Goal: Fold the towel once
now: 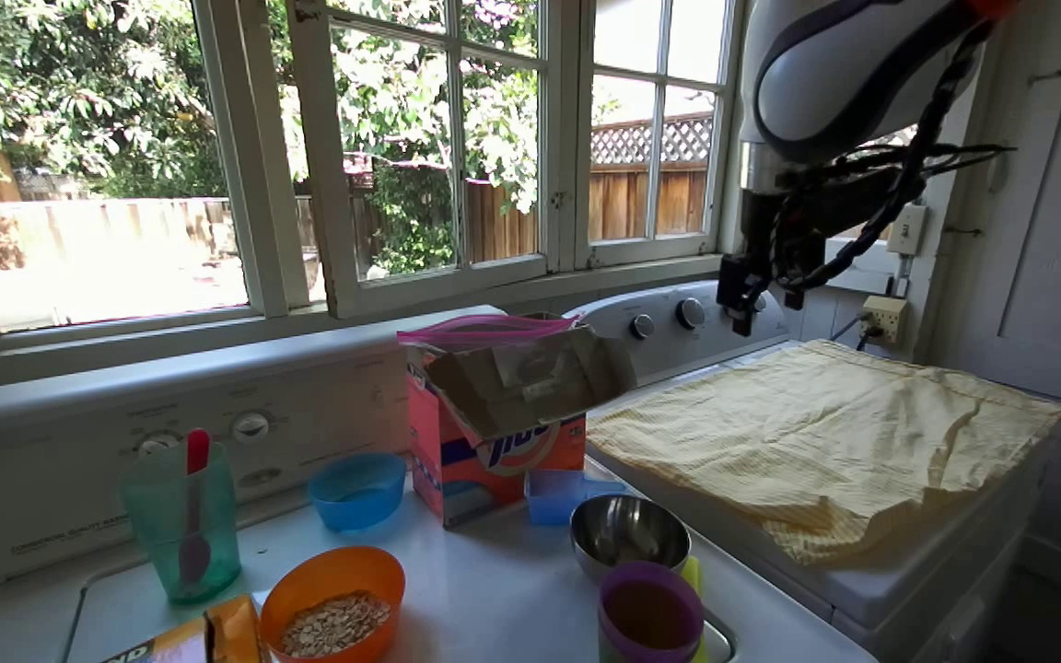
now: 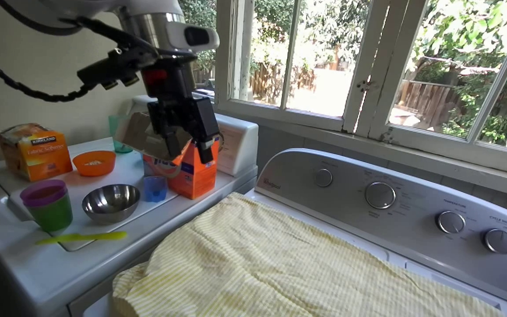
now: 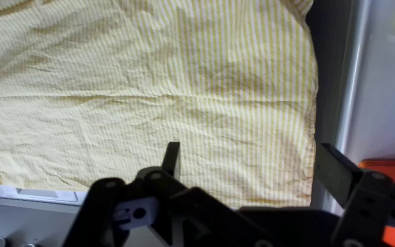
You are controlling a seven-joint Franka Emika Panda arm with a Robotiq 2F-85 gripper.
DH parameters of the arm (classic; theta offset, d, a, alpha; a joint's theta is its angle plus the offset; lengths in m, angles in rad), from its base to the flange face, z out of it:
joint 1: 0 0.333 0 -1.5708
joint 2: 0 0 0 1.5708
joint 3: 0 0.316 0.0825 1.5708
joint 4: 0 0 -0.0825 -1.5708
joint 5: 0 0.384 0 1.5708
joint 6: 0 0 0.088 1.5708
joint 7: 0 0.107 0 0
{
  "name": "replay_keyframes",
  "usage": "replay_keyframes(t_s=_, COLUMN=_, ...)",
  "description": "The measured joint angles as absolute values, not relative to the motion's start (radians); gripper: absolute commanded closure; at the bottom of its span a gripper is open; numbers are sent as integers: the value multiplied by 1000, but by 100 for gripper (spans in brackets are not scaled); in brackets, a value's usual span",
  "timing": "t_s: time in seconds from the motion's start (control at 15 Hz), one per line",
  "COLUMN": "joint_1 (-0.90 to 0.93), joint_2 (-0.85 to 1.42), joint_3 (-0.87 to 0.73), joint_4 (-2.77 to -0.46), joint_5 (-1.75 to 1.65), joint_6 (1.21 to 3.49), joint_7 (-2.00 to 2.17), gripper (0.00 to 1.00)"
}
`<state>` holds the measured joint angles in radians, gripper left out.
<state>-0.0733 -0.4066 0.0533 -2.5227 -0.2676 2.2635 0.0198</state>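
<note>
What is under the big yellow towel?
The towel lies on a white machine, whose top peeks out past some towel edges. The rest is covered, so I can't tell whether anything else is hidden there.

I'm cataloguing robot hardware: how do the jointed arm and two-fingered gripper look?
The rounded white arm has dark trim, a silver metal collar and a ribbed black cable. The angular black gripper has blocky fingers and a red patch.

In an exterior view, we saw a matt cloth towel (image 2: 271,264). At its ten o'clock, a metal bowl (image 2: 110,206) gleamed.
</note>
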Motion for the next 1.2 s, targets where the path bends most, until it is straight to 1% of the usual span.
replay_keyframes(t_s=0.67, joint_1=-52, joint_2=-113, joint_3=79, joint_4=-2486, joint_5=-348, joint_6=2480, joint_7=102, gripper=0)
replay_keyframes(t_s=1.0, joint_1=-49, joint_2=-88, joint_3=77, joint_4=-2468, joint_5=-362, joint_6=2484, joint_7=112, gripper=0)
replay_keyframes(t_s=1.2, joint_1=-41, joint_2=-71, joint_3=83, joint_4=-2463, joint_5=-466, joint_6=2503, joint_7=194, gripper=0)
